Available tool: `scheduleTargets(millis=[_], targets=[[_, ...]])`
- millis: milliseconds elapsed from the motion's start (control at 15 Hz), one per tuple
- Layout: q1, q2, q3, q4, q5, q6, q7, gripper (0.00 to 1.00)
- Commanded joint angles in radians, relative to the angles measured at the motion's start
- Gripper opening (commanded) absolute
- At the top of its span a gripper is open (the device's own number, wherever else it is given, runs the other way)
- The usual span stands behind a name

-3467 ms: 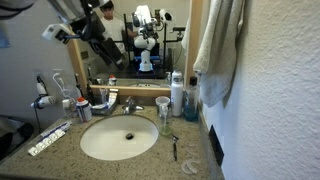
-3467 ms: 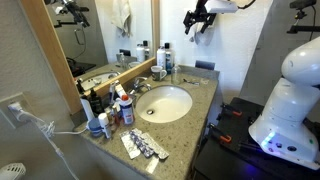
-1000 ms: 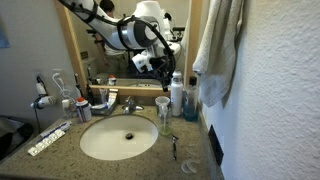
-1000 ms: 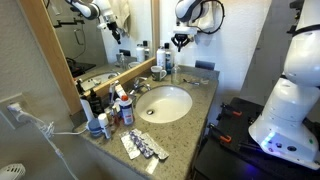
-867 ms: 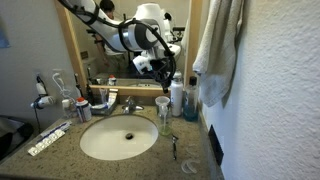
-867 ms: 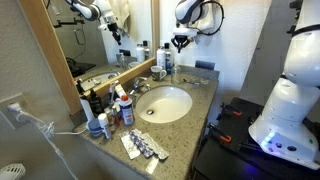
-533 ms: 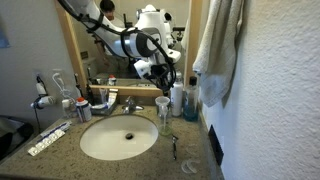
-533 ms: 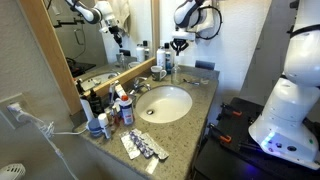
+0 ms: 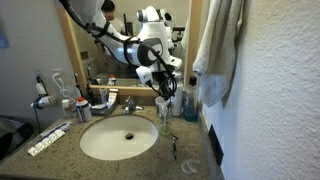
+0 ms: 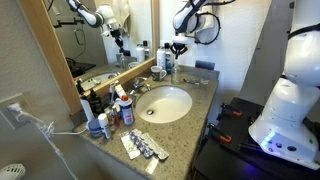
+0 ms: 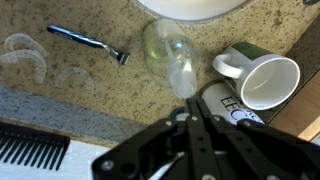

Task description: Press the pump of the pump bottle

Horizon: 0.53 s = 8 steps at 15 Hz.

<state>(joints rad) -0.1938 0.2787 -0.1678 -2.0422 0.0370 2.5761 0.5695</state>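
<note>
You're holding the arm out over the counter's back edge. The claw is sitting pinched shut, gripping nothing, hovering just above the clear pump bottle, which is standing beside the basin near that back edge.

**White shell, black hand: our machine up close**

Here we go, and we're looking at the glossy white arm of rounded shells, with dark bands ringing each joint. A thin dark cable trails along its upper stretch. In an exterior view we catch the fat white base column, smooth and domed, with a blue glow at its foot. Out at the tip sits the boxy matte-black gripper. In the wrist view we pick out its angular black linkage bars, with pale highlights along the edges.
</note>
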Motion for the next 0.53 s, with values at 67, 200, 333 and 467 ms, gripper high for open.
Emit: scheduleTargets(millis=[67,200,333,467], targets=[[0.021,0.006,-0.027,-0.013,0.035,0.024,-0.029,0.06],[0.024,0.007,-0.03,-0.012,0.038,0.019,-0.027,0.06],[0.024,0.009,-0.03,-0.013,0.04,0.021,-0.028,0.05],[0.025,0.012,-0.029,-0.012,0.043,0.021,-0.027,0.05]])
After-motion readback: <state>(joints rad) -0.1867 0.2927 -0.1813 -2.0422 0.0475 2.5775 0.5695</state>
